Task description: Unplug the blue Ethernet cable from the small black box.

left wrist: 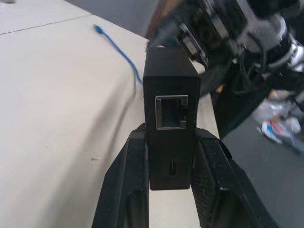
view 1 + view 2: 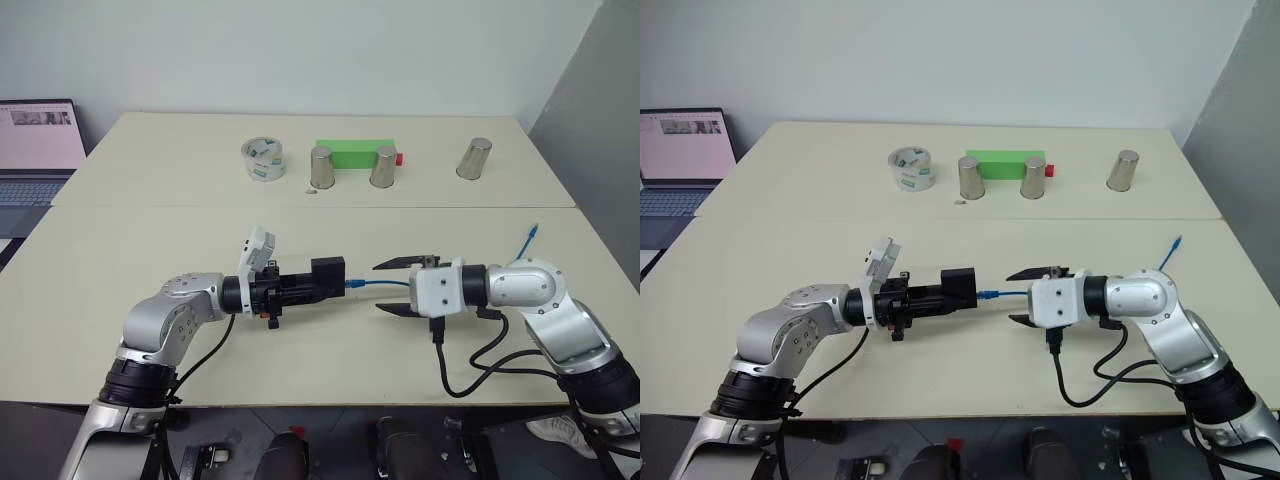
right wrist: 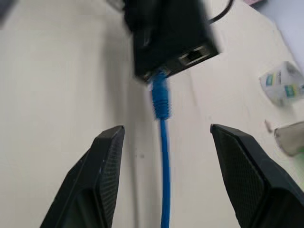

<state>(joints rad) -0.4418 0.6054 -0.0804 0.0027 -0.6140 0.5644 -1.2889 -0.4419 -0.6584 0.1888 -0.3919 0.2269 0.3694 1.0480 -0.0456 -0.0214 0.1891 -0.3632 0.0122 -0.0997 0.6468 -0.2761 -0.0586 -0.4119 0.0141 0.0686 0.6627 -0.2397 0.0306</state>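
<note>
Two claws face each other mid-frame over the desk [image 2: 120, 300]. Left of centre, the left claw [image 2: 312, 283] is clamped shut on the small black box [image 2: 328, 272], held level off the desk with its port side turned toward the other arm; looks like it's bracing the box so the plug can be pulled straight out. In the left wrist view both fingers [image 1: 124, 190] pinch the box's sides, one empty socket facing the camera. The blue Ethernet cable [image 2: 378, 283] is plugged into the box's right face, runs right between the fingers of the right claw [image 2: 392, 287], then resurfaces further right, its loose end lying on the desk at right. Right claw jaws stand well apart, straddling the cord just behind the plug, gripping nothing. Judgement: plug not yet out; next is closing on the plug boot.
</note>
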